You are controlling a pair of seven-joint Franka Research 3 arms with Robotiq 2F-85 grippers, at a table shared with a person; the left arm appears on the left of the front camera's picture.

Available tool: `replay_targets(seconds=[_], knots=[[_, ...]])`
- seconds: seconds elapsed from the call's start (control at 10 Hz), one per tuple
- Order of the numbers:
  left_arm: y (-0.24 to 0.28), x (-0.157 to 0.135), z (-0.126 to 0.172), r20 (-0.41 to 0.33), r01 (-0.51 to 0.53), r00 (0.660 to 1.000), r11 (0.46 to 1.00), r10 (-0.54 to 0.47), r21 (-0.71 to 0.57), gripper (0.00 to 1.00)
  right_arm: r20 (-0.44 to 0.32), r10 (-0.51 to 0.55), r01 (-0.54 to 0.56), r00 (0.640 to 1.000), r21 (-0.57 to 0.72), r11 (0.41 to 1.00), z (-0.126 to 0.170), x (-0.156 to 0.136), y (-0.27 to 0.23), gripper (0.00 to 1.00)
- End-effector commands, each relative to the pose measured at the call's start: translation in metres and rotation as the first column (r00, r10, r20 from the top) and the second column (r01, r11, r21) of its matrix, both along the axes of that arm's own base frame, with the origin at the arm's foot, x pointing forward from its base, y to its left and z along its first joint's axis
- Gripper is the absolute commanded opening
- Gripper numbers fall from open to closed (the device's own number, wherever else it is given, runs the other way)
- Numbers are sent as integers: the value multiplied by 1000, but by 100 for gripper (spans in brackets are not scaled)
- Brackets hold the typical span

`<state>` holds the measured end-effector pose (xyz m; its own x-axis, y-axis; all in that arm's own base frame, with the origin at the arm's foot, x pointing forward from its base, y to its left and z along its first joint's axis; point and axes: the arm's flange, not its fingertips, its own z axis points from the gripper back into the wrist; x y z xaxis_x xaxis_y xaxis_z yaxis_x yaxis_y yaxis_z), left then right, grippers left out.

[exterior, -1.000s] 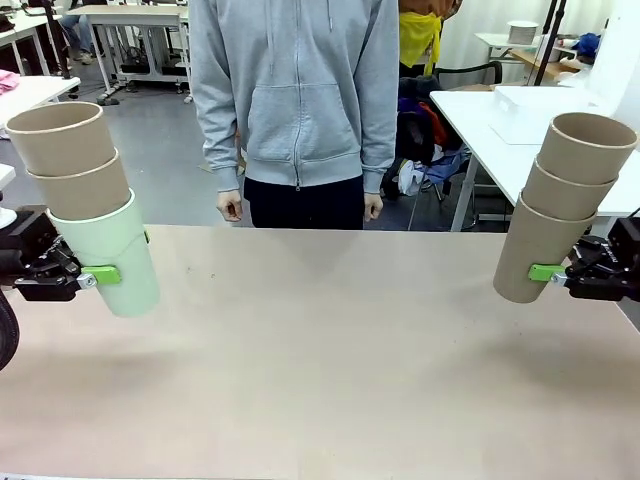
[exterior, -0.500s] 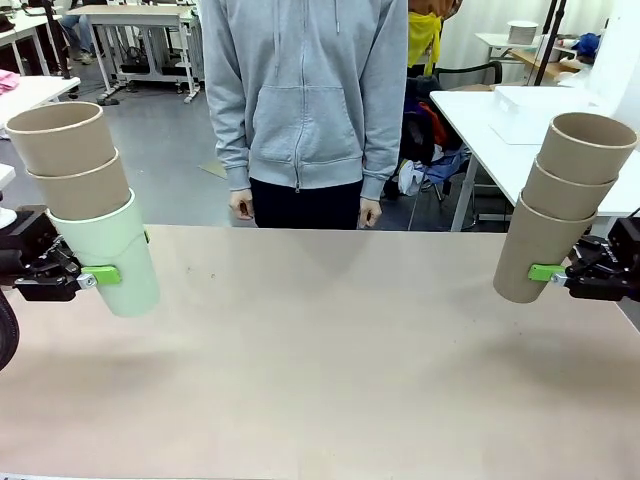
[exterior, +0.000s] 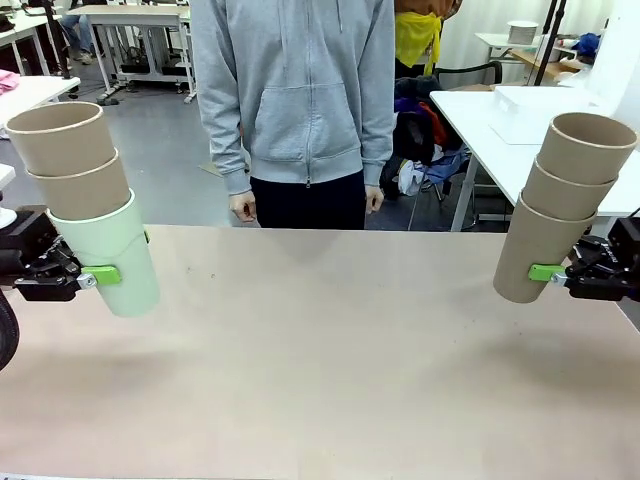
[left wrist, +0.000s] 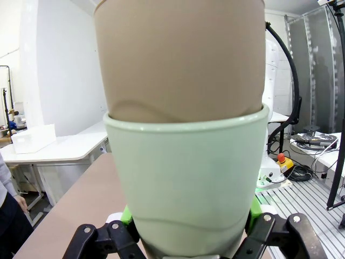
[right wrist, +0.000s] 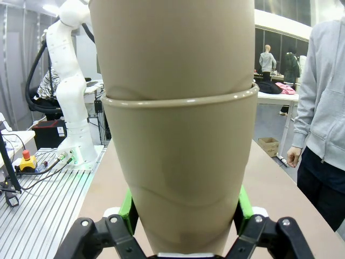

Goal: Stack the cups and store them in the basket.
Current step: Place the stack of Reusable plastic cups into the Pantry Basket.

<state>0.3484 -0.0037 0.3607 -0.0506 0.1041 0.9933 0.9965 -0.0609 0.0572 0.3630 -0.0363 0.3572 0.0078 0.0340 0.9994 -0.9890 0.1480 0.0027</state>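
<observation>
Now the left gripper (exterior: 108, 268) clamps a mint-bottomed cup stack (exterior: 88, 195) at nine o'clock, the right gripper (exterior: 535, 270) a tan stack (exterior: 558, 205) at three o'clock, both tilted outward; nesting them probably needs axes aligned first.

Front view: left gripper (exterior: 102, 274) body cut by the left edge, right gripper (exterior: 547, 272) body by the right edge; the far finger of the right one hidden behind its load. Person (exterior: 295, 100) cut off at the top edge. Lower parts of the nested tan cups (exterior: 75, 165) hidden inside the mint-green cup (exterior: 118, 262). Wrist views: the tan cups run off the top edge, bases lost at the bottom edge
</observation>
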Motion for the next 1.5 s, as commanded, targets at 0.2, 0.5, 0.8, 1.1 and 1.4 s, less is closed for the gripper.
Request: replay_targets(seconds=[0.2,0.5,0.8,1.1,1.4], knots=[[0,-1,3,6,8,1000,1000,-8,-7,85,11,2,-2,1000,4,1000,3,0,1,84],[0,-1,3,6,8,1000,1000,-8,-7,85,11,2,-2,1000,4,1000,3,0,1,84],[0,-1,3,6,8,1000,1000,-8,-7,85,11,2,-2,1000,4,1000,3,0,1,84],[0,-1,3,6,8,1000,1000,-8,-7,85,11,2,-2,1000,4,1000,3,0,1,84],[0,-1,3,6,8,1000,1000,-8,-7,85,11,2,-2,1000,4,1000,3,0,1,84]])
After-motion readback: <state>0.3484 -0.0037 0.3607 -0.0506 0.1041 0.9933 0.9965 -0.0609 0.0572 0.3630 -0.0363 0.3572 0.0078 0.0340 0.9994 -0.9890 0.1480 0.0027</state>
